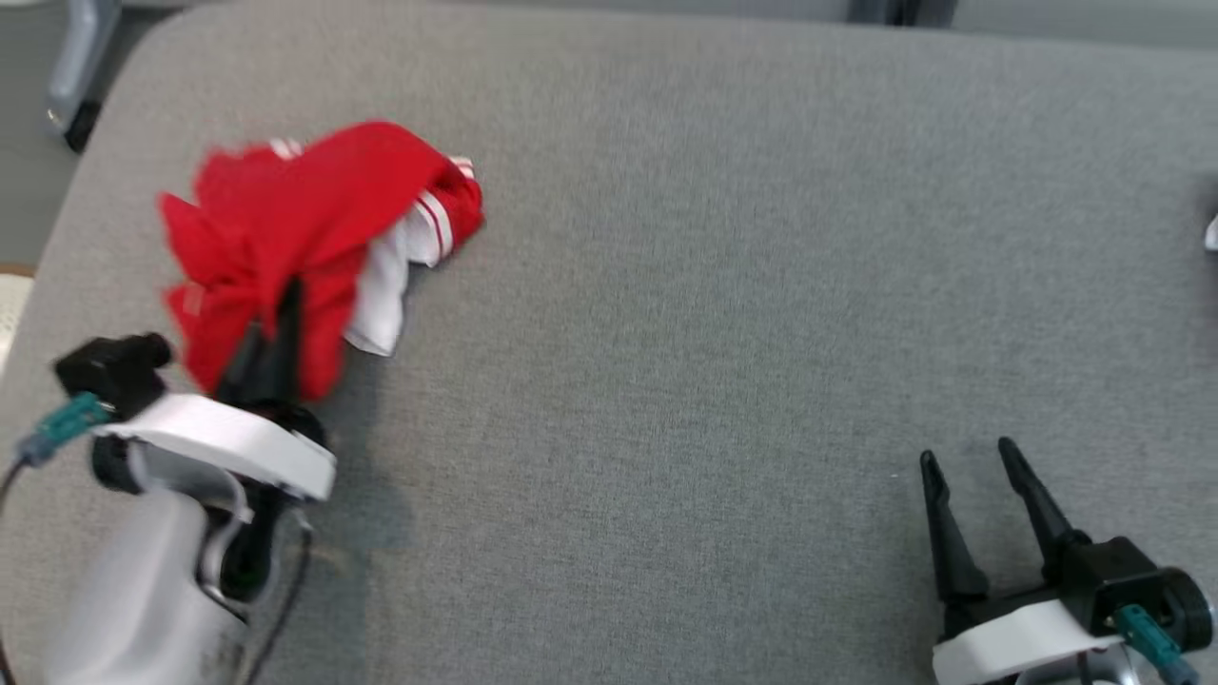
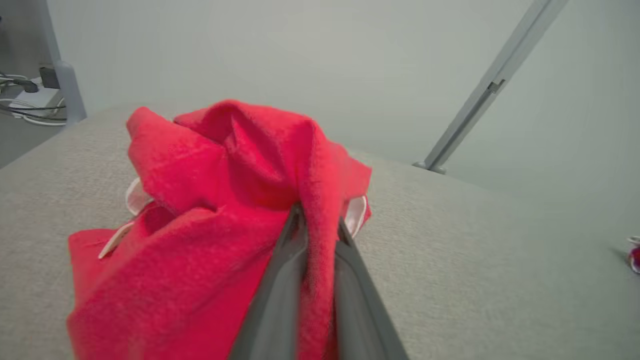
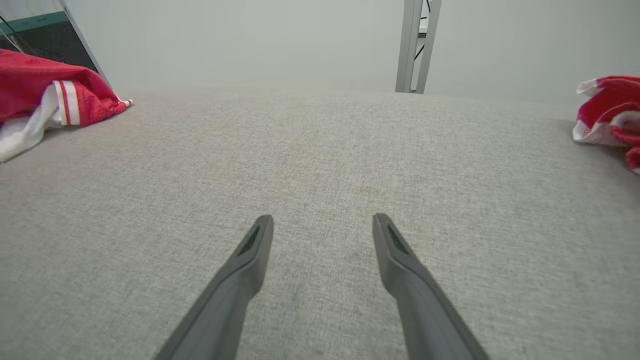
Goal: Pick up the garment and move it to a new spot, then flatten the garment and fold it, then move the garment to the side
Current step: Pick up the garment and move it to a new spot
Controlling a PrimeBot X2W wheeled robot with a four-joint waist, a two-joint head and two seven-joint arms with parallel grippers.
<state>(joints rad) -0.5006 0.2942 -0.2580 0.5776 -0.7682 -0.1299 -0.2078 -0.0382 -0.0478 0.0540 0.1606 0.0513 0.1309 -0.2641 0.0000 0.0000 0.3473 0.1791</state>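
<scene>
left hand (image 2: 320, 218) pinching garment (image 2: 200, 170), second red cloth (image 3: 607, 107) well apart

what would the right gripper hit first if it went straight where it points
Probably nothing: ahead of the right gripper lies bare grey table top; the red garment sits off left. Tilt unclear.

garment (image 2: 200, 200) is fuzzy cloth, table (image 1: 666, 285) is matt woven fabric, kinda rough, my fingers (image 3: 240, 280) look like smooth matt plastic
</scene>
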